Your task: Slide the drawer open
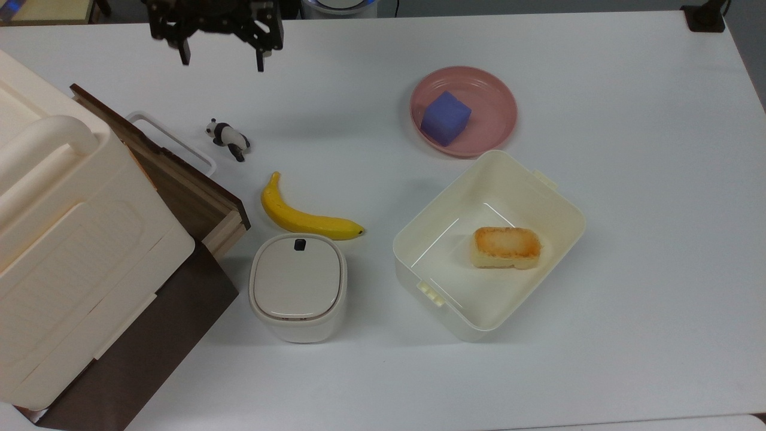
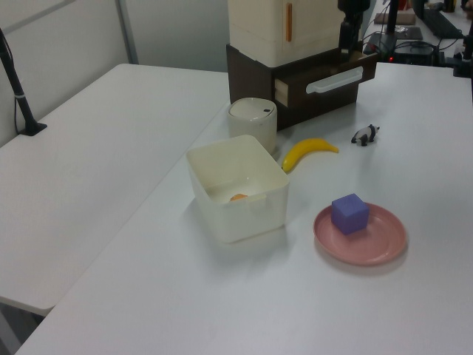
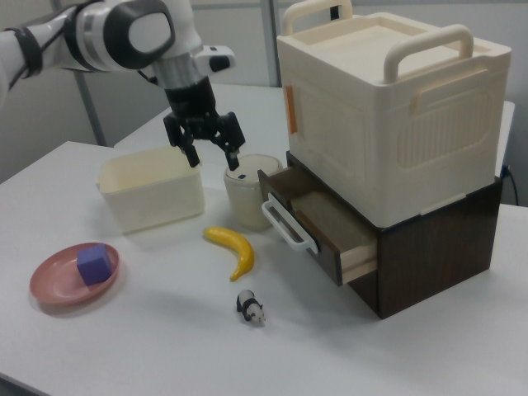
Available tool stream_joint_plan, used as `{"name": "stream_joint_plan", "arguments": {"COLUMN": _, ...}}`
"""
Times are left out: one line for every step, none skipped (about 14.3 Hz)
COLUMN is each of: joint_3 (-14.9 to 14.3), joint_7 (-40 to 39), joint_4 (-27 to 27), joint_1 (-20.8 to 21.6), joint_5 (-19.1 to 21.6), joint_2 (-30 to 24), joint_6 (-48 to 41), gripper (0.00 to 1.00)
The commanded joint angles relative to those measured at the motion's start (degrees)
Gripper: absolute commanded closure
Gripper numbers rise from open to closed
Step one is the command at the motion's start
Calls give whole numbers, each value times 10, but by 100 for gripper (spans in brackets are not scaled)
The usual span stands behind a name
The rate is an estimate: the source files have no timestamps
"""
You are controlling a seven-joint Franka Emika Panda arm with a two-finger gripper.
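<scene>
Item: drawer [image 3: 318,224], dark brown front with paler wood sides and a white loop handle [image 3: 289,224], standing part-way out of a dark cabinet [image 3: 429,256] beneath a large cream box [image 3: 388,107] at the right view's right; in the top view it lay at the left edge [image 1: 179,179], handle [image 1: 173,140] facing the panda figure [image 1: 227,139]. Pincer [image 3: 208,147]: raised above the worktop [image 1: 628,179], fingers apart and clamped on nothing, well clear of the handle; in the top view it sat near the upper edge [image 1: 220,52]. Judged status: drawer already drawn out some way, so the step in hand appeared to be retreat, or a re-approach if more travel were wanted. Handling advice: for any further pull, hook one finger inside the loop at its middle and draw straight along the drawer's own axis, keeping low and level so the drawer does not skew in its runners; mind the panda figure and the banana [image 1: 305,216] lying just in front. Obscured: the drawer's rear and its full depth lay under the box; its contents could not be made out; how much travel remained could not be told; in the left view the arm was cut off at the upper edge.
</scene>
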Motion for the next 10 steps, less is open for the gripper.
{"name": "stream_joint_plan", "arguments": {"joint_3": -4, "joint_7": 81, "joint_4": -15, "joint_1": 19, "joint_5": 13, "joint_2": -28, "joint_6": -21, "gripper": 0}}
{"name": "stream_joint_plan", "arguments": {"joint_3": -4, "joint_7": 98, "joint_4": -15, "joint_1": 23, "joint_5": 16, "joint_2": -36, "joint_6": -22, "gripper": 0}}
{"name": "stream_joint_plan", "arguments": {"joint_3": -5, "joint_7": 108, "joint_4": -16, "joint_1": 24, "joint_5": 26, "joint_2": -41, "joint_6": -22, "gripper": 0}}
{"name": "stream_joint_plan", "arguments": {"joint_3": -5, "joint_7": 118, "joint_4": -16, "joint_1": 24, "joint_5": 40, "joint_2": -43, "joint_6": -22, "gripper": 0}}
{"name": "stream_joint_plan", "arguments": {"joint_3": -6, "joint_7": 126, "joint_4": -16, "joint_1": 24, "joint_5": 46, "joint_2": -47, "joint_6": -21, "gripper": 0}}
{"name": "stream_joint_plan", "arguments": {"joint_3": -6, "joint_7": 131, "joint_4": -16, "joint_1": 24, "joint_5": 46, "joint_2": -47, "joint_6": -21, "gripper": 0}}
{"name": "stream_joint_plan", "arguments": {"joint_3": -7, "joint_7": 141, "joint_4": -15, "joint_1": 27, "joint_5": 48, "joint_2": -47, "joint_6": -18, "gripper": 0}}
{"name": "stream_joint_plan", "arguments": {"joint_3": -7, "joint_7": 154, "joint_4": -14, "joint_1": 29, "joint_5": 49, "joint_2": -46, "joint_6": -14, "gripper": 0}}
{"name": "stream_joint_plan", "arguments": {"joint_3": -7, "joint_7": 166, "joint_4": -13, "joint_1": 30, "joint_5": 51, "joint_2": -45, "joint_6": -12, "gripper": 0}}
{"name": "stream_joint_plan", "arguments": {"joint_3": -7, "joint_7": 173, "joint_4": -10, "joint_1": 32, "joint_5": 52, "joint_2": -44, "joint_6": -12, "gripper": 0}}
